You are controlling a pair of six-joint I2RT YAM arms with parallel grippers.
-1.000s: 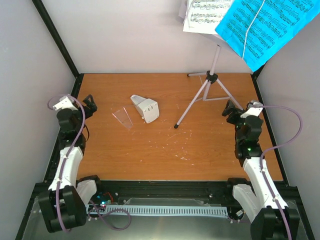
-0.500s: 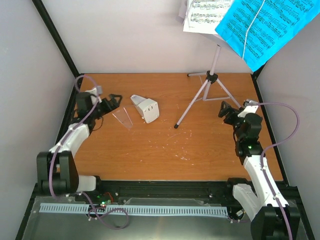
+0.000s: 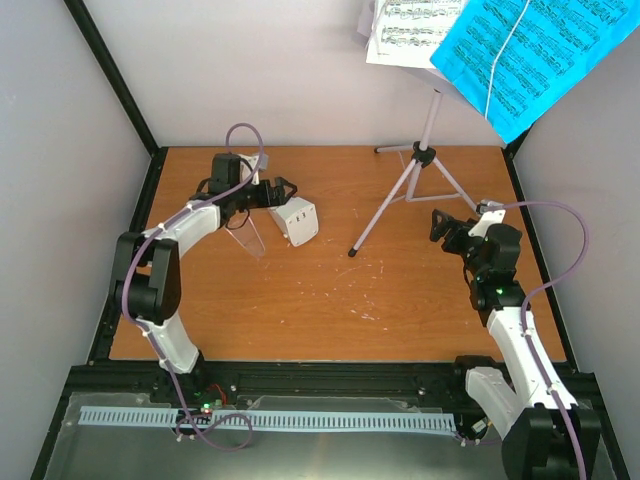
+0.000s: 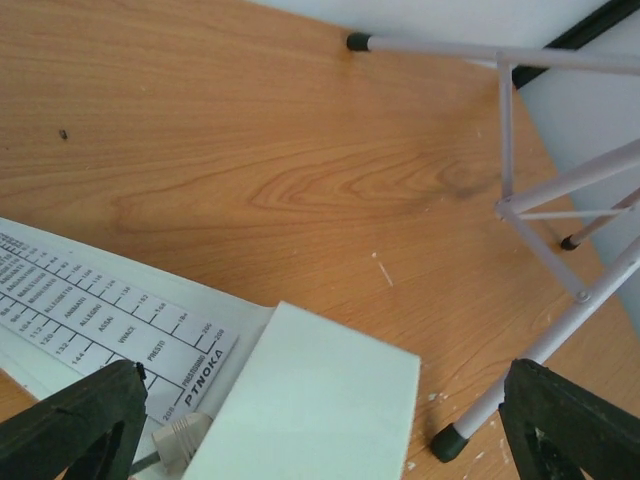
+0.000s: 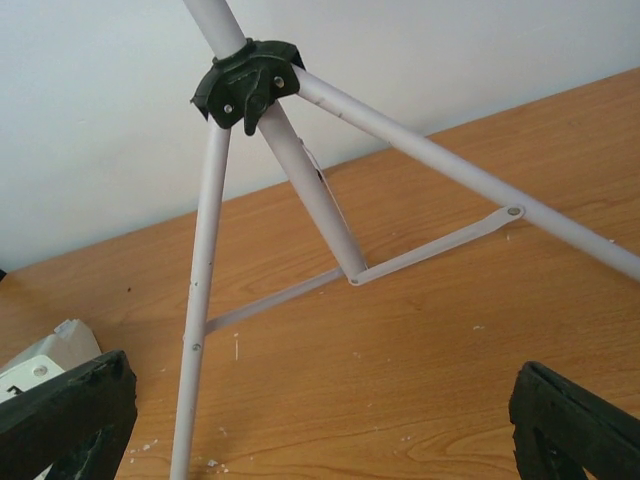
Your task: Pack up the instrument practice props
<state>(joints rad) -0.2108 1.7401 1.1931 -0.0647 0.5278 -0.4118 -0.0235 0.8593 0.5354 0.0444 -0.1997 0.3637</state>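
Placing everything off the music stand (image 3: 425, 155): it stands upright on its tripod in the far right part of the table (image 3: 300, 310), with the pole running straight up.

Well to the stand's left, the left gripper (image 3: 280, 190) is still above the metronome (image 3: 295, 220). Its fingers (image 4: 70, 425) are spread wide with the white body still beyond and below them, and they don't touch it yet. The clear cover (image 3: 246, 235) lies flat on the wood, one step further left of the stand than the metronome and just beside it.

The metronome lies on its side, left of the stand's front foot. Its long axis runs diagonally, narrow top toward the far left and wide base toward the near right. The tempo scale shows in the left wrist view. There's a good strip of wood out to the left edge and a bigger stretch toward the near edge.

The stand's rear foot is close to the back wall (image 3: 280, 80), and its right foot is near the right edge. Up top sit a white page (image 3: 405, 35) and a blue page (image 3: 530, 60), with the blue one on the right.

The right gripper (image 3: 442, 225) hovers on the stand's near side, between the front and right feet. Its fingers (image 5: 60, 415) are wide apart, facing the legs and clear of them.
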